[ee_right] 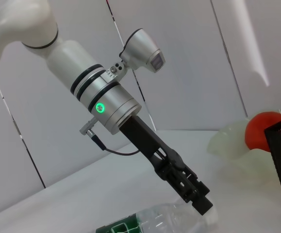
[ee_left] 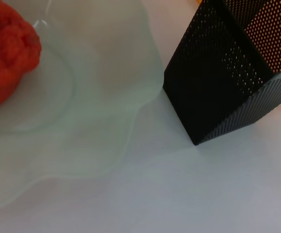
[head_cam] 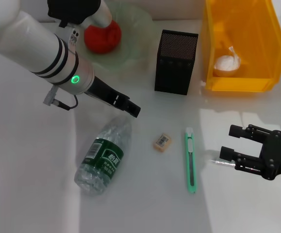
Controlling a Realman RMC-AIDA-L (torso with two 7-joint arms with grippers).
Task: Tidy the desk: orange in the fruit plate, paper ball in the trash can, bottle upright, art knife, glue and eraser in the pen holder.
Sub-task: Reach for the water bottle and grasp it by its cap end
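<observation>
The orange [head_cam: 103, 36] sits in the plate [head_cam: 135, 29] and the paper ball [head_cam: 226, 62] in the bin [head_cam: 237, 46]; the bottle [head_cam: 103, 158] lies on its side on the counter [head_cam: 33, 194], long axis running from its cap, near the left gripper [head_cam: 130, 108], down and away toward the robot; that gripper hangs just above the cap end, jaws open and empty, so the left arm is nearer for righting it; the right gripper [head_cam: 235, 143] waits well apart, jaws open, beside the knife [head_cam: 190, 160]; the eraser [head_cam: 162, 142] lies between bottle and knife, the holder [head_cam: 176, 62] beyond.
</observation>
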